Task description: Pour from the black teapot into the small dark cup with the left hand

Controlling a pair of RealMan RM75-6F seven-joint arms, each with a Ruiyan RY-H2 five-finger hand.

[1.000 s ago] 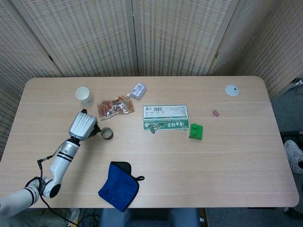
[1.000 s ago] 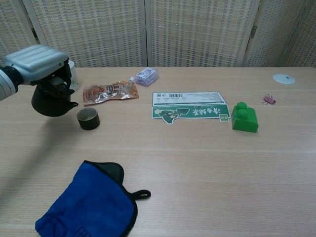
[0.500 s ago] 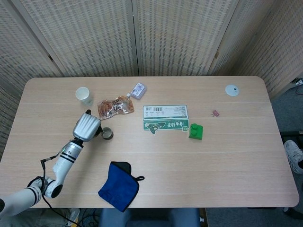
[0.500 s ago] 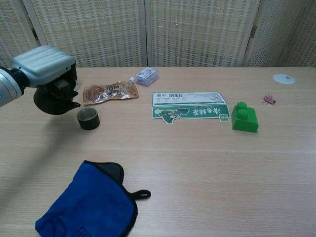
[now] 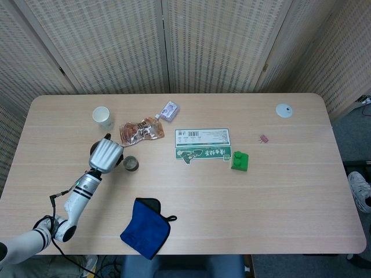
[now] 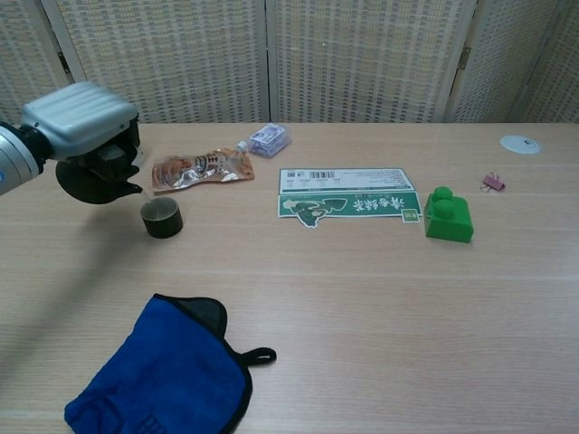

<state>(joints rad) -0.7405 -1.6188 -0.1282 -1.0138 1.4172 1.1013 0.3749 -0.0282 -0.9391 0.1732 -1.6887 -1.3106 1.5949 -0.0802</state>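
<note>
Left hand [image 6: 80,122] grips the black teapot [image 6: 93,179], its grey back covering most of the pot in the head view, where only a dark sliver shows beneath it. A thin stream of liquid is running from the spout. The small dark cup [image 6: 162,218] stands just below and beside the hand, under the tilted spout, on the table [image 6: 380,289]. The forearm reaches in from the near left edge. The right hand appears in neither view.
</note>
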